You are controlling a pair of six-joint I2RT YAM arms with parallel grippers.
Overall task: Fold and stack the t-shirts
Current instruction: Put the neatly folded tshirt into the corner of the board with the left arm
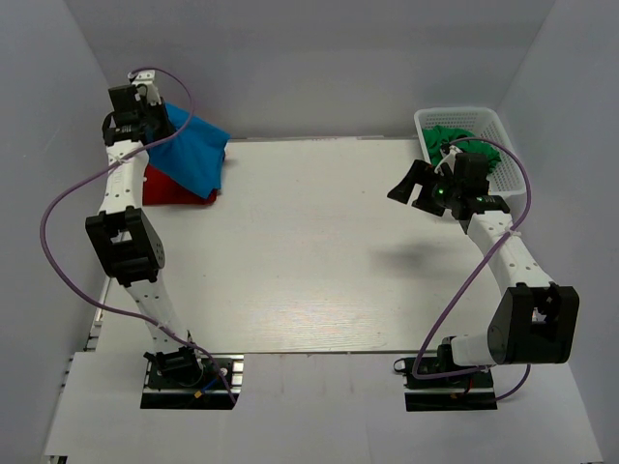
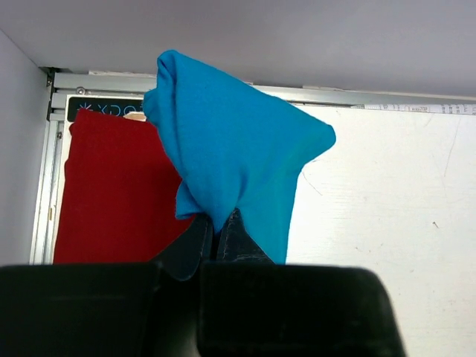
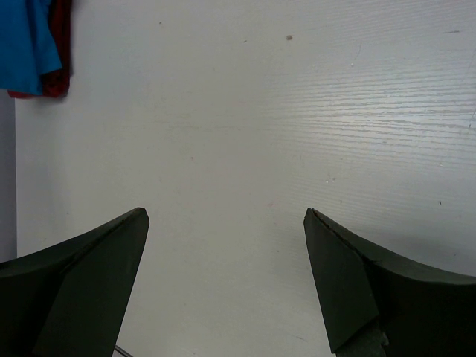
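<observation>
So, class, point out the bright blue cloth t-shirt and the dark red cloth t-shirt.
Bright blue t-shirt (image 2: 230, 141): left wrist view, centre of hanging cloth.
Dark red t-shirt (image 2: 111, 193): left wrist view, middle of flat cloth.

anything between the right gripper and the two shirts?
Nothing, just bare table from the right gripper to the blue t-shirt and red t-shirt; clear in the top view, right wrist view agrees.
</observation>
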